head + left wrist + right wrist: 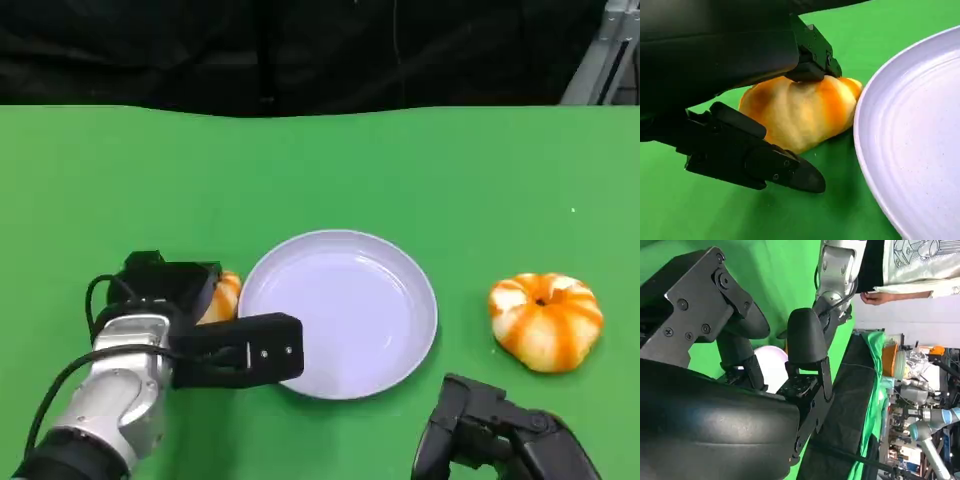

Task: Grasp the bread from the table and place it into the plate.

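head view: green table [330, 170] with a white plate [338, 312] near the middle, nothing lying in it. left of the plate, just beside its rim, sits the bread [222, 296], a small orange and pale loaf, mostly hidden behind the left hand [215, 335]. a second orange-and-white striped bun [545, 320] lies on the cloth well to the right of the plate, apart from it. the right hand [490, 435] shows at the lower right edge, well above the table, near the plate's front rim and short of the striped bun, touching neither.

left wrist view: the bread [802, 112] rests on the green cloth, its end close against the plate rim [865, 150]. one black finger [812, 62] presses on the top of the loaf; another finger [760, 160] lies along the near side, low by the cloth, and whether it touches the loaf cannot be told. the left hand brackets the bread from two sides, with contact clear on top; the loaf is not lifted.

right wrist view: right hand [770, 355] fingers are nearly closed with nothing between them. beyond them the plate [771, 365] shows pale, with the left forearm [835, 275] past it and a person [910, 270] standing beside the table.
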You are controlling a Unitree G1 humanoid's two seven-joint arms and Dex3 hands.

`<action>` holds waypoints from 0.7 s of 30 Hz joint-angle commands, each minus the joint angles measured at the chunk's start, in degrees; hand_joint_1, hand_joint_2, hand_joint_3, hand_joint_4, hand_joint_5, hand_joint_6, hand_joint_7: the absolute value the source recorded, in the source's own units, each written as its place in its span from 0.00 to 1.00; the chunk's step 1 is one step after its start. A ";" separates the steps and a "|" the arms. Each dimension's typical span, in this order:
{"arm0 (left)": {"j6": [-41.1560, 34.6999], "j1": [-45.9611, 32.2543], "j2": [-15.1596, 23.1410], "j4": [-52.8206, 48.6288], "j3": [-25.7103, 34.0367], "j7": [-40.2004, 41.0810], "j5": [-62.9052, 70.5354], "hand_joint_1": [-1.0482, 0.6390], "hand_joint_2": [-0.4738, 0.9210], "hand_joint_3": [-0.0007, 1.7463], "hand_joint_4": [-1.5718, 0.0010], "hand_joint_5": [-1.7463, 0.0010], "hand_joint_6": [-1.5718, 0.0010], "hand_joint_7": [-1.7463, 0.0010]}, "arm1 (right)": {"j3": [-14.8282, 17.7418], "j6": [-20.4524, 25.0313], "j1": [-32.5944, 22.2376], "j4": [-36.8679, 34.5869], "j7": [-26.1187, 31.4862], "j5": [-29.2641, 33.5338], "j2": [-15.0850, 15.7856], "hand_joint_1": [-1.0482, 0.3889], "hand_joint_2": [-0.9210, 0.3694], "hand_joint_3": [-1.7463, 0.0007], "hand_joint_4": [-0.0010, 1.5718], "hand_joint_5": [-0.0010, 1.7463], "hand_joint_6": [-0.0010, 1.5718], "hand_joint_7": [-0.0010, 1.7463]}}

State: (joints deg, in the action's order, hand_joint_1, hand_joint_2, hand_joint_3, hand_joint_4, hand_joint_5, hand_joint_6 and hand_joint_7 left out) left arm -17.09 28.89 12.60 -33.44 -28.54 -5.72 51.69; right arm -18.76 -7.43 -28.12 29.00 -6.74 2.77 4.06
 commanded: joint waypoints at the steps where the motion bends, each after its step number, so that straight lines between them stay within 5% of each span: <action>1: -0.38 0.52 0.89 -0.74 -0.59 0.15 -0.72 0.24 1.00 0.04 0.95 0.74 0.78 1.00 | 0.29 -0.54 -0.29 0.92 0.18 -0.27 0.31 0.78 0.48 0.16 0.44 1.00 0.41 0.93; 9: 2.74 1.98 0.44 -9.73 0.04 -3.91 -6.84 0.33 1.00 0.04 0.85 0.88 0.81 1.00 | 0.51 -1.58 -1.16 0.45 0.49 0.21 0.61 0.82 0.47 0.17 0.44 1.00 0.42 0.92; 20: 3.44 2.91 0.60 -11.45 -0.86 -3.16 -8.30 0.33 1.00 0.03 0.83 0.90 0.81 1.00 | 0.52 -1.71 -1.21 0.41 0.49 0.22 0.60 0.82 0.47 0.18 0.44 1.00 0.43 0.91; 21: 6.41 1.85 0.78 -12.45 0.27 2.50 -8.91 0.33 1.00 0.03 0.83 0.91 0.81 1.00 | 0.54 -1.31 -1.37 0.74 0.45 0.11 0.65 0.82 0.47 0.18 0.44 1.00 0.43 0.91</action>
State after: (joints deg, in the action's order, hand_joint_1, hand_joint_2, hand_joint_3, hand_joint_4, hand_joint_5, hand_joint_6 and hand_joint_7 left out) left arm -13.14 33.41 12.56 -42.97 -28.83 -7.37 44.29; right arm -18.69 -8.33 -29.07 29.00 -6.53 2.86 4.23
